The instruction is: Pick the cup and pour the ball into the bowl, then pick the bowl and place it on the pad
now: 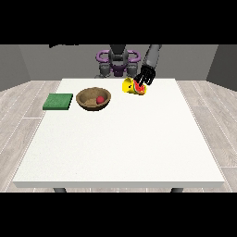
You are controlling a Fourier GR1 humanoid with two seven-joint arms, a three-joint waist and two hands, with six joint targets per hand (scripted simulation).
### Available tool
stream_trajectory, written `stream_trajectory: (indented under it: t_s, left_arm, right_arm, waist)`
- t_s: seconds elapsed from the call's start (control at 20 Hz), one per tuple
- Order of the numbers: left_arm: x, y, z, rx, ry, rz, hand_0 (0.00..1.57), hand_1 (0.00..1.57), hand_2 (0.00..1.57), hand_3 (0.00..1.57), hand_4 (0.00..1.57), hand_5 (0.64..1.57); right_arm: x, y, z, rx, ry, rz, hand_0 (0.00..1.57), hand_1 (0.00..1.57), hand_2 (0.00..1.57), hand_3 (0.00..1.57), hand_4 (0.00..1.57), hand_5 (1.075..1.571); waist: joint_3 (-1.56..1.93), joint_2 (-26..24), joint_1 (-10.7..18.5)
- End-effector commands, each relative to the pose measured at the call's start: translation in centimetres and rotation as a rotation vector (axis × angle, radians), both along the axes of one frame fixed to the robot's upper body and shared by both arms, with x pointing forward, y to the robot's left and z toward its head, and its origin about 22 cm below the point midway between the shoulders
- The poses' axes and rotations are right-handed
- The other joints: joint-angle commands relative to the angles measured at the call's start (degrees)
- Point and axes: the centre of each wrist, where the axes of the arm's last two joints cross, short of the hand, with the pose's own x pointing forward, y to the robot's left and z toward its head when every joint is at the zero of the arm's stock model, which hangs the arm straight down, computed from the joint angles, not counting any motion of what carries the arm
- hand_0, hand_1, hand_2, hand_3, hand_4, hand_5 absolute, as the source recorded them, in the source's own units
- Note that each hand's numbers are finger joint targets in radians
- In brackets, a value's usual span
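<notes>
A brown bowl (88,96) stands at the table's far left middle with a small red ball (100,99) inside it. A flat green pad (58,101) lies to the left of the bowl, near the table's left edge. A yellow cup (128,86) with a red watermelon print on its outside lies tipped over at the far middle of the table, its mouth turned towards the left. The hand at the view's right (146,75) holds the cup by its body, towards the base, its fingers around it. A bit of the other hand shows at the view's top left edge.
The white table (120,148) stretches wide towards the camera. The robot's torso (118,62) stands behind the far edge.
</notes>
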Motion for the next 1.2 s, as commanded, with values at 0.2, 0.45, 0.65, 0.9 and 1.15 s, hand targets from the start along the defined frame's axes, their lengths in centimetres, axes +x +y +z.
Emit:
stream_trajectory:
  t_s: [0.2, 0.45, 0.65, 0.9, 1.15]
  left_arm:
    - [-1.3, -0.5, 1.2, -0.604, -0.087, -0.129, 1.42, 1.42, 1.57, 1.57, 1.38, 1.502]
    - [-1.1, -0.6, 3.2, -1.05, -0.107, -0.344, 0.81, 0.81, 0.87, 0.35, 0.48, 1.566]
    - [-0.5, 5.9, 4.8, -1.149, -0.213, -0.541, 0.17, 0.17, 0.0, 0.0, 0.2, 1.566]
    - [0.5, 13.2, 8.2, -1.152, -0.223, -0.619, 0.0, 0.0, 0.0, 0.0, 0.0, 1.551]
    - [0.5, 18.7, 13.8, -1.057, -0.218, -0.596, 0.0, 0.0, 0.0, 0.0, 0.0, 1.531]
  right_arm:
    - [-0.9, 0.8, 1.3, 0.02, -0.057, 0.002, 0.0, 0.0, 0.0, 0.0, 0.44, 1.565]
    - [-1.0, 1.4, 1.0, 0.052, -0.046, -0.028, 0.0, 0.0, 0.0, 0.0, 0.5, 1.566]
    - [-1.3, 2.6, 2.6, 0.033, -0.124, -0.042, 0.0, 0.0, 0.0, 0.0, 0.51, 1.563]
    - [-1.8, 6.6, 4.1, 0.028, -0.181, -0.018, 0.0, 0.0, 0.0, 0.0, 0.5, 1.567]
    - [0.0, 5.5, 1.3, 0.035, -0.101, -0.027, 0.0, 0.0, 0.0, 0.0, 0.48, 1.569]
  waist:
    - [-0.75, 3.66, 2.3]
    - [-0.73, 5.59, 6.48]
    - [-0.05, 11.8, 7.88]
    - [0.27, 17.13, 6.64]
    - [0.4, 18.33, 5.84]
